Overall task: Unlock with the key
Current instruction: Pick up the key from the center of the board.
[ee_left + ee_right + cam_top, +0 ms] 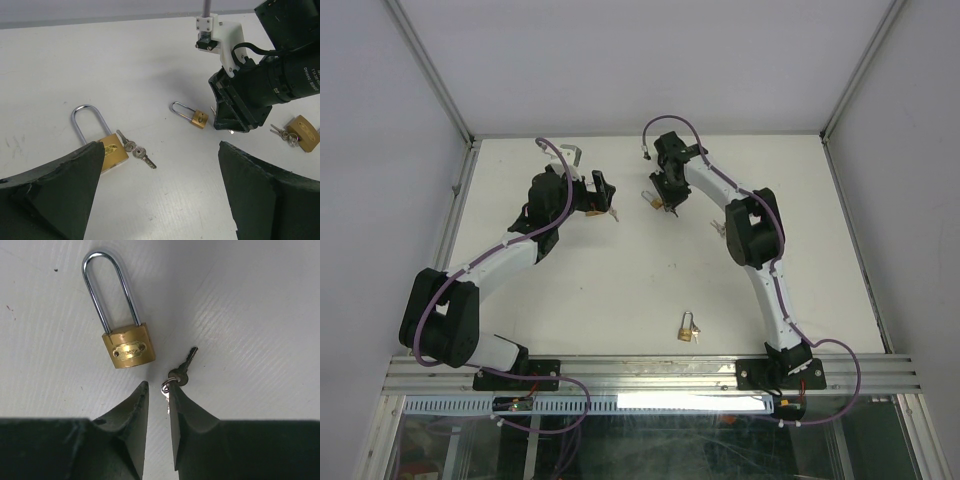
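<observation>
A brass padlock (129, 349) is seen lying flat on the white table (250, 300), in the upper left of the right wrist view. Its long steel shackle is seated in the body at both legs, and a small engraved plate is carried on the face. A silver key (184, 366) on a ring is laid just beside the padlock, near the centre of the frame, apart from the body.

The jaws of the right gripper (158, 386) are set a thin slot apart, with the key's ring at their tips. Whether the ring is pinched cannot be told.

The left gripper (160, 146) is spread wide, released. A larger padlock (111, 152) with its own keys (136, 150) is partly covered by one finger at the lower left of the left wrist view.
</observation>
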Robot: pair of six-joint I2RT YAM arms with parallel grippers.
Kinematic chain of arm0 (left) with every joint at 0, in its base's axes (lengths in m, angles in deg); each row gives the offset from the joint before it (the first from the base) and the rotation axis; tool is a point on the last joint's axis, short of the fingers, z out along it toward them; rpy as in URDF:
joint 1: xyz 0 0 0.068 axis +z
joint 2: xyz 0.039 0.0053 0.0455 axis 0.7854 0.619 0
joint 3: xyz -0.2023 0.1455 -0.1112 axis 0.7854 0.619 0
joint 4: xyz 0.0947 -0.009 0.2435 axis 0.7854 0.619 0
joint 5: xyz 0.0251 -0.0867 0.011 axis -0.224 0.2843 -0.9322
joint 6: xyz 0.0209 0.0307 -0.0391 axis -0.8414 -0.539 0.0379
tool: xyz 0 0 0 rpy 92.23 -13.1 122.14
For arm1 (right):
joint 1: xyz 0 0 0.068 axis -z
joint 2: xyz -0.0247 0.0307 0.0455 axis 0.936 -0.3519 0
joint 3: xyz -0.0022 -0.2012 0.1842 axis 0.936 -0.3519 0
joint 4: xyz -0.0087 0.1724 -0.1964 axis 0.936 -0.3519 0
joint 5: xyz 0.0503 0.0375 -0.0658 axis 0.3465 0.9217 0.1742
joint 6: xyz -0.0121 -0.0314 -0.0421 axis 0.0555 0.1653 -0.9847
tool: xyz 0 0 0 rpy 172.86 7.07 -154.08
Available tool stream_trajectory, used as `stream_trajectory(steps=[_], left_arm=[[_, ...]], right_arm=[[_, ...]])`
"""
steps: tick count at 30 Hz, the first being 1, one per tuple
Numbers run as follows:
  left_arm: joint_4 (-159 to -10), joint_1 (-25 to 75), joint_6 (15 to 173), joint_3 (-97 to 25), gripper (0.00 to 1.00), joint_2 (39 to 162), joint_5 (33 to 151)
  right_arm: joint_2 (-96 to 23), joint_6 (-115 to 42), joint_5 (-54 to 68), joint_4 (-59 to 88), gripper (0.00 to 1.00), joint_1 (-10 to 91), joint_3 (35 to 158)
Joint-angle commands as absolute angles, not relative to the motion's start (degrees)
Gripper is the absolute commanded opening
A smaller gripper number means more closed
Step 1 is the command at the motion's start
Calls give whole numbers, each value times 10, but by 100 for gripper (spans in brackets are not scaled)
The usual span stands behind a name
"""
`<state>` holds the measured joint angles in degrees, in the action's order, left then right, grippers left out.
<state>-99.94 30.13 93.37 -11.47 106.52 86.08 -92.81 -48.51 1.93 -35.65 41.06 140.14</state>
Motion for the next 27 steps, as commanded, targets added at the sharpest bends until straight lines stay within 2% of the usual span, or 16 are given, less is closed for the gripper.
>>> stream_trajectory(steps=[1,3,5,6,10,15,23,27], left_arm=[[-1028,306,940,-127,99,1058,878],[-1028,305,940,-127,99,1058,879],[-1028,306,941,-127,99,1058,880],[-1028,305,940,-128,99,1057,880],[-1030,305,935,-127,99,1055,887],[-1050,306,911,-120,99,1050,966],[-1035,317,735,-130,92,1036,1275],[-1001,349,731,-169,79,1043,1428]], right_arm=[[-929,-484,11,-351,23,408,1405],[-931,-484,7,-348,18,408,1405],[-933,-485,3,-348,4,408,1406],[-933,-485,2,-350,0,408,1407],[-916,-487,19,-360,0,409,1412],[-854,-517,95,-393,0,410,1411],[-679,-567,351,-446,0,421,1327],[-629,-565,466,-475,0,421,1334]])
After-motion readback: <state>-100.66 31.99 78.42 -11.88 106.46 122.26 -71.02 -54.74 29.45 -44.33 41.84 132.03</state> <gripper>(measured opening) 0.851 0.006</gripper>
